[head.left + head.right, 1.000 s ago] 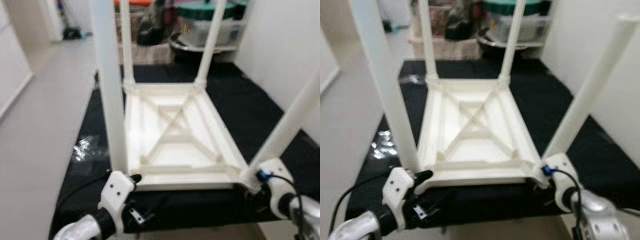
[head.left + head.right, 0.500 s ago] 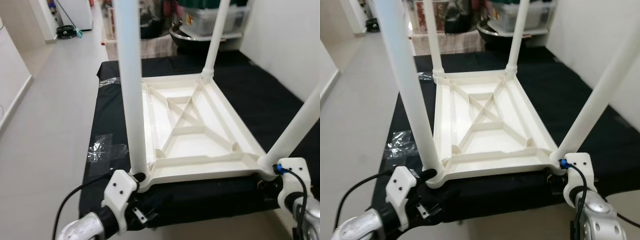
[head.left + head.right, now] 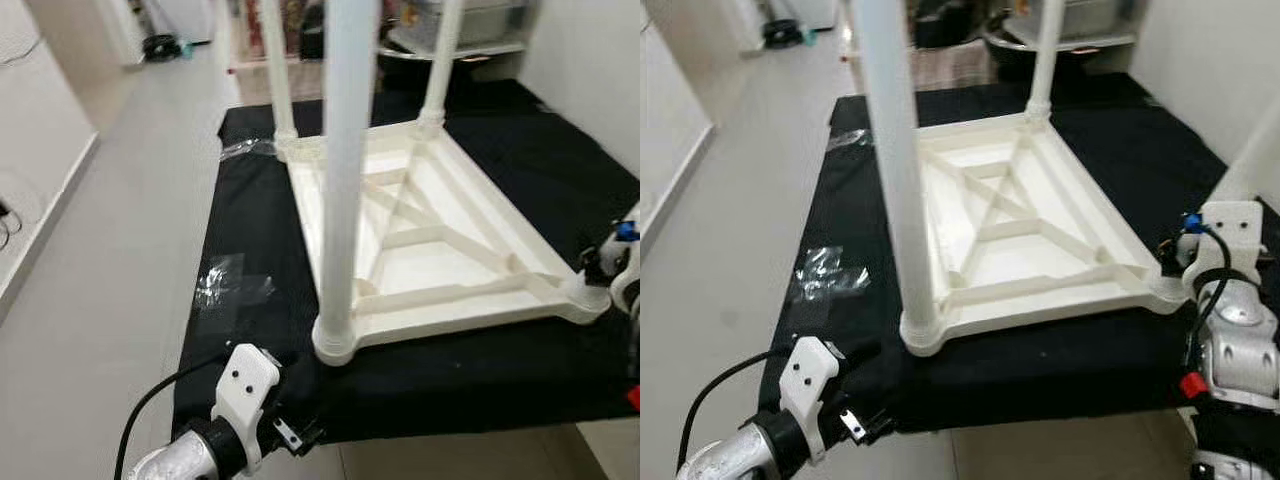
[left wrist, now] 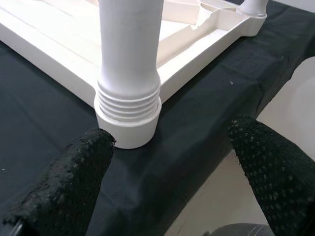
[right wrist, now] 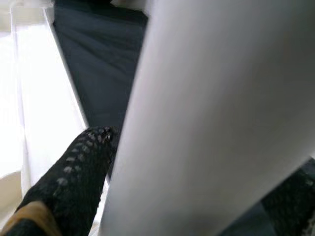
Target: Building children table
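Note:
A white plastic children's table (image 3: 440, 240) lies upside down on a black cloth (image 3: 250, 230), its legs pointing up. The near left leg (image 3: 340, 150) stands screwed into its corner socket (image 4: 129, 98). My left gripper (image 4: 172, 147) is open just in front of that socket, its fingers (image 4: 74, 177) apart and not touching it. At the near right corner, my right gripper (image 5: 192, 187) is shut on the near right leg (image 3: 1250, 165), with a black finger (image 5: 81, 164) pressed to its side. Two far legs (image 3: 1045, 50) rise at the back.
Crinkled clear plastic (image 3: 225, 285) lies on the cloth left of the table. Grey floor (image 3: 110, 250) runs along the left and a white wall (image 3: 1210, 60) stands on the right. Storage bins and clutter (image 3: 460, 20) crowd the far end.
My left gripper has barely moved. The table's near end has swung to the right. The camera has also shifted.

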{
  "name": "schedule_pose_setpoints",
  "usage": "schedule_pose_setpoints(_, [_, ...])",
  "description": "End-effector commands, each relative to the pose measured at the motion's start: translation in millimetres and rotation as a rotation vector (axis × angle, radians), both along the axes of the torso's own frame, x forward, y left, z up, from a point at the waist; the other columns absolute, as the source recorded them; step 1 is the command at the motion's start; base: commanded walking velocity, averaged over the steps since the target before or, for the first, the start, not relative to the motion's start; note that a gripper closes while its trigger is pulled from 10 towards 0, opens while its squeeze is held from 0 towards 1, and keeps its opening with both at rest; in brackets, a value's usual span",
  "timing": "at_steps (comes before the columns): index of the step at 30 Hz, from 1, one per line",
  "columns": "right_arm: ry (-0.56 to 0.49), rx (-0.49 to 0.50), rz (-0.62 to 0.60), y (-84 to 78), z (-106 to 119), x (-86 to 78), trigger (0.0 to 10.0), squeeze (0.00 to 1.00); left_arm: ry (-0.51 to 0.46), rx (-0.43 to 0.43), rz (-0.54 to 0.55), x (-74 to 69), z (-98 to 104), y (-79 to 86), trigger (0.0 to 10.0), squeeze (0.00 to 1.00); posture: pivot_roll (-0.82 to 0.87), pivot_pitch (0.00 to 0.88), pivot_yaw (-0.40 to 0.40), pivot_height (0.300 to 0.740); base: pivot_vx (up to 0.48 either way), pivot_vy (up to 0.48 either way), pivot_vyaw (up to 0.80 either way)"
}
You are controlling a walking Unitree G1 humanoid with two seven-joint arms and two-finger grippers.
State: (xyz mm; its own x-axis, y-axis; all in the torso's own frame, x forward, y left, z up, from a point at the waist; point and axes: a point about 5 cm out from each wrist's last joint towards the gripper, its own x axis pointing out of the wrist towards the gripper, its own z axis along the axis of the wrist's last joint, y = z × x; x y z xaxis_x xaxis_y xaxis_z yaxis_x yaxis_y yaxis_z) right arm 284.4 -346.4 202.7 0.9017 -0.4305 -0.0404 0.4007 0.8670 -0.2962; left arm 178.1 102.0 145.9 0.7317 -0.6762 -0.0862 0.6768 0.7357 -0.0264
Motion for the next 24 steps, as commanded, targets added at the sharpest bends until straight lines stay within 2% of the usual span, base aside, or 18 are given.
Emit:
schedule_pose_setpoints(1, [0.054, 0.025, 0.0, -1.3, -11.8, -2.9, 10.0, 0.0, 0.003, 0.011, 0.002, -2.0, -0.6, 0.4, 10.0, 0.0, -0.05, 0.106, -0.007, 0.74, 0.0, 0.0, 0.0])
schedule_pose_setpoints(5, [0.147, 0.099, 0.164, 8.4, -34.4, -20.3, 10.0, 0.0, 0.006, 0.014, 0.005, -2.2, -1.8, 2.2, 10.0, 0.0, -0.07, 0.114, -0.007, 0.74, 0.0, 0.0, 0.0])
schedule_pose_setpoints(6, [0.147, 0.099, 0.164, 8.4, -34.4, -20.3, 10.0, 0.0, 0.006, 0.014, 0.005, -2.2, -1.8, 2.2, 10.0, 0.0, -0.07, 0.114, -0.007, 0.74, 0.0, 0.0, 0.0])
schedule_pose_setpoints(7, [0.183, 0.124, 0.219, 9.5, -41.0, -28.4, 10.0, 0.0, 0.007, 0.016, 0.003, -1.8, -2.3, 2.8, 10.0, 0.0, -0.08, 0.116, -0.002, 0.74, 0.0, 0.0, 0.0])
schedule_pose_setpoints(9, [0.211, 0.148, 0.235, 4.5, -47.4, -43.5, 10.0, 0.0, 0.006, 0.021, -0.005, -0.5, -2.8, 3.6, 10.0, 0.0, -0.09, 0.121, 0.0, 0.74, 0.0, 0.0, 0.0])
schedule_pose_setpoints(10, [0.211, 0.148, 0.235, 4.5, -47.4, -43.5, 10.0, 0.0, 0.006, 0.021, -0.005, -0.5, -2.8, 3.6, 10.0, 0.0, -0.09, 0.121, 0.0, 0.74, 0.0, 0.0, 0.0])
schedule_pose_setpoints(12, [0.2, 0.194, 0.229, 1.1, -52.3, -58.6, 10.0, 0.0, 0.003, 0.027, -0.012, 1.9, -3.3, 4.3, 10.0, 0.0, -0.11, 0.124, 0.001, 0.74, 0.0, 0.0, 0.0])
schedule_pose_setpoints(13, [0.2, 0.194, 0.229, 1.1, -52.3, -58.6, 10.0, 0.0, 0.003, 0.027, -0.012, 1.9, -3.3, 4.3, 10.0, 0.0, -0.11, 0.124, 0.001, 0.74, 0.0, 0.0, 0.0])
schedule_pose_setpoints(15, [0.179, 0.276, 0.31, 12.5, -58.8, -72.1, 10.0, 0.0, 0.001, 0.03, -0.013, 4.1, -3.8, 4.7, 10.0, 0.0, -0.12, 0.127, -0.001, 0.74, 0.0, 0.0, 0.0])
schedule_pose_setpoints(16, [0.179, 0.276, 0.31, 12.5, -58.8, -72.1, 10.0, 0.0, 0.001, 0.03, -0.013, 4.1, -3.8, 4.7, 10.0, 0.0, -0.12, 0.127, -0.001, 0.74, 0.0, 0.0, 0.0])
schedule_pose_setpoints(17, [0.166, 0.37, 0.414, 28.5, -64.6, -83.1, 10.0, 0.0, 0.0, 0.031, -0.013, 4.7, -3.9, 4.8, 10.0, 0.0, -0.13, 0.128, -0.002, 0.74, 0.0, 0.0, 0.0])
schedule_pose_setpoints(18, [0.166, 0.37, 0.414, 28.5, -64.6, -83.1, 10.0, 0.0, 0.0, 0.031, -0.013, 4.7, -3.9, 4.8, 10.0, 0.0, -0.13, 0.128, -0.002, 0.74, 0.0, 0.0, 0.0])
schedule_pose_setpoints(20, [0.155, 0.467, 0.692, 64.2, -65.3, -105.7, 10.0, 0.0, 0.001, 0.036, 0.001, 5.4, -4.8, 6.4, 10.0, 0.0, -0.13, 0.132, 0.004, 0.74, 0.0, 0.0, 0.0])
schedule_pose_setpoints(21, [0.155, 0.467, 0.692, 64.2, -65.3, -105.7, 10.0, 0.0, 0.001, 0.036, 0.001, 5.4, -4.8, 6.4, 10.0, 0.0, -0.13, 0.132, 0.004, 0.74, 0.0, 0.0, 0.0])
schedule_pose_setpoints(22, [0.138, 0.503, 0.808, 77.4, -59.8, -113.6, 10.0, 0.0, 0.0, 0.043, 0.008, 5.5, -5.5, 7.8, 10.0, 0.0, -0.13, 0.134, 0.006, 0.74, 0.0, 0.0, 0.0])
schedule_pose_setpoints(23, [0.138, 0.503, 0.808, 77.4, -59.8, -113.6, 10.0, 0.0, 0.0, 0.043, 0.008, 5.5, -5.5, 7.8, 10.0, 0.0, -0.13, 0.134, 0.006, 0.74, 0.0, 0.0, 0.0])
schedule_pose_setpoints(24, [0.129, 0.518, 0.94, 90.5, -50.3, -118.7, 10.0, 0.0, 0.0, 0.052, 0.019, 5.9, -6.7, 9.5, 10.0, 0.0, -0.13, 0.136, 0.011, 0.74, 0.0, 0.0, 0.0])
